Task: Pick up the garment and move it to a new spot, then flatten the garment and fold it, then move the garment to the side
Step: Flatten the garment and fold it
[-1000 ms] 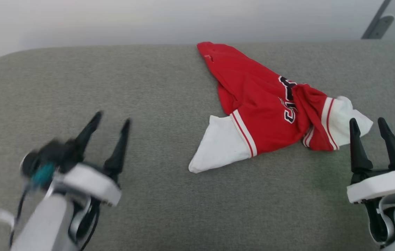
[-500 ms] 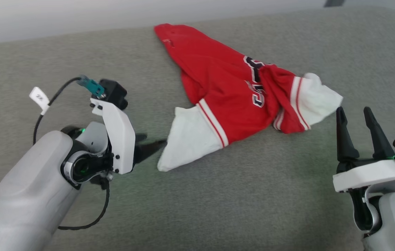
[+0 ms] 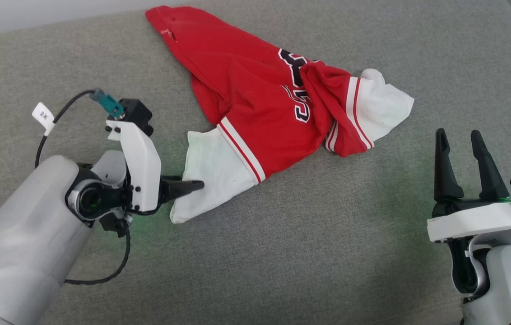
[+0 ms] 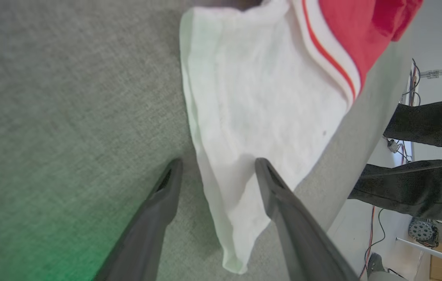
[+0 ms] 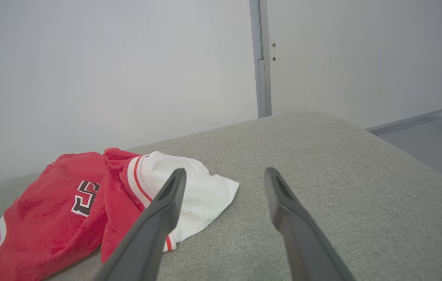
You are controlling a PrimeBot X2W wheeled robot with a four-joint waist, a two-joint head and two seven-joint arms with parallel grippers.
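The garment point(image 3: 255, 90) lies crumpled on the far half of the grey fabric-covered bench point(image 3: 282, 253). One red corner is near the far edge. One white sleeve points toward the near left, the other to the right.

**Left claw.** The left claw point(image 3: 194, 185) is open and lies low over the bench, with its fingers pointing at the near white sleeve point(image 3: 212, 176). In the left wrist view, the claw straddles the side edge of that sleeve. One finger point(image 4: 166, 195) is over bare bench fabric. The other finger point(image 4: 279, 195) is over the white cloth. Contact between the fingers and the cloth cannot be determined. The claw grips nothing.

**Right claw.** The right claw point(image 3: 457, 135) is open and empty. It stands near the right edge of the bench with its fingers about level, pointing to the far side. The second white sleeve point(image 3: 384, 106) lies beyond its tips and apart from them.

**Differences between views.**
- The head view shows the whole garment, including the black white-outlined lettering point(image 3: 298, 101), which is partly folded under.
- The left wrist view shows the sleeve edge between the fingers. It also shows cables point(image 4: 377, 230) on the floor past the bench edge.
- The right wrist view shows the pale wall behind the bench and a grey vertical post point(image 5: 260, 58).
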